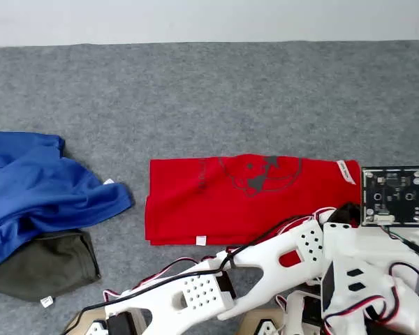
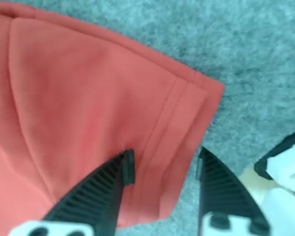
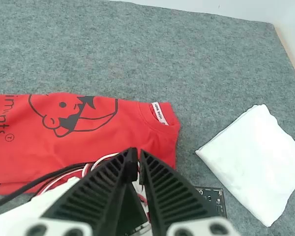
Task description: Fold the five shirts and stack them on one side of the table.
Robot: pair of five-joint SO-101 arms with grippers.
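Fingers [image 2: 108, 191] of the left gripper [image 2: 164, 164] are spread. One rests over the red shirt's stitched hem, the other over bare worktop just beside the corner. Judgement: they straddle that edge so they can pinch it for the next fold. Nothing is gripped yet.

Right gripper [image 3: 137, 164]: fingers clenched together with nothing between them, held above the near edge of the red shirt. It is likely parked out of the way.

Worktop [image 1: 230, 98]: grey felt-like cover.

Red shirt [image 1: 216, 202]: mid-worktop, already folded into a long flat band. Its dark print faces up, the edges are fairly square and there are few wrinkles. It probably needs further folding across its length.

Blue shirt [image 1: 35, 188]: crumpled heap at one side, unfolded, presumably waiting its turn.

Dark olive shirt [image 1: 49, 265]: bunched, partly under the blue one.

White shirt [image 3: 250, 162]: neat folded packet lying off the red shirt's collar end, apart from it. This is probably the start of the stack.

Collar label [image 1: 345, 172]: white, at the red shirt's end.

Side tag [image 1: 201, 240]: small, white, on the near edge.
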